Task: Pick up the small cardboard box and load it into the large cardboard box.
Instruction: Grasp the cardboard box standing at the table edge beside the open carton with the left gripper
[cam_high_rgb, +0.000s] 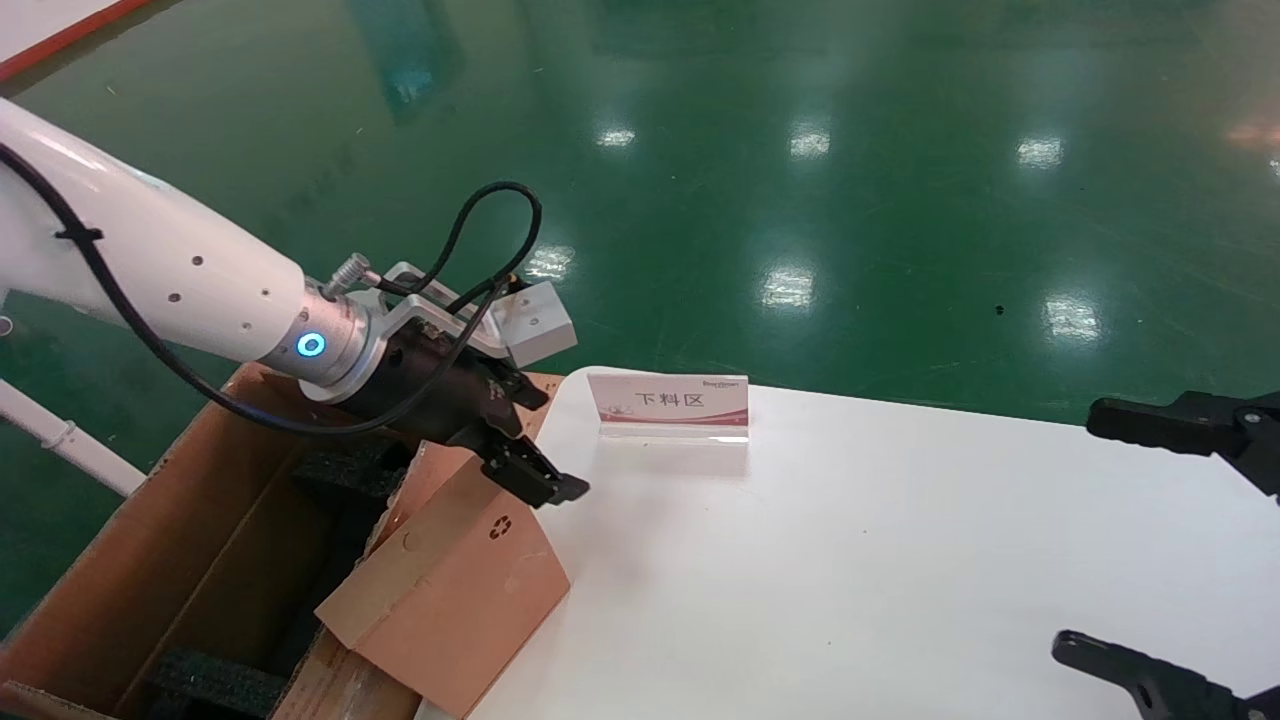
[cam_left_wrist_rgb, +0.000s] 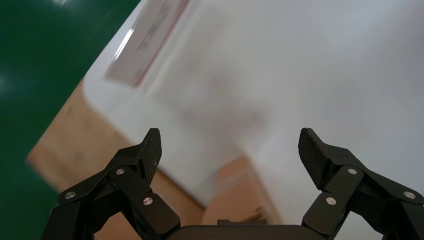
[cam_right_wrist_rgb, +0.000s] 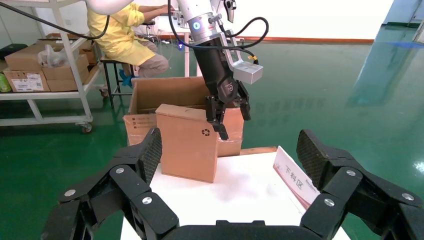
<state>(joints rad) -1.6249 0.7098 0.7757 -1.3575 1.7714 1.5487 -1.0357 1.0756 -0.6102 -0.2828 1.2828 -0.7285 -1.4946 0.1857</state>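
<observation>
The small cardboard box (cam_high_rgb: 470, 590) stands on a narrow side at the white table's left edge, its recycling symbol facing the table. It also shows in the right wrist view (cam_right_wrist_rgb: 185, 145) and, blurred, in the left wrist view (cam_left_wrist_rgb: 240, 195). The large cardboard box (cam_high_rgb: 170, 530) sits open below and left of the table, with black foam inside; it also shows in the right wrist view (cam_right_wrist_rgb: 165, 92). My left gripper (cam_high_rgb: 553, 442) is open over the small box's upper far corner, one finger in front of its face, holding nothing. My right gripper (cam_high_rgb: 1078, 530) is open and empty at the table's right side.
A red-and-white sign stand (cam_high_rgb: 668, 400) stands at the table's (cam_high_rgb: 850, 560) back edge. Green floor lies beyond. The right wrist view shows a seated person in yellow (cam_right_wrist_rgb: 120, 35) and a shelf with cartons (cam_right_wrist_rgb: 40, 65) behind the large box.
</observation>
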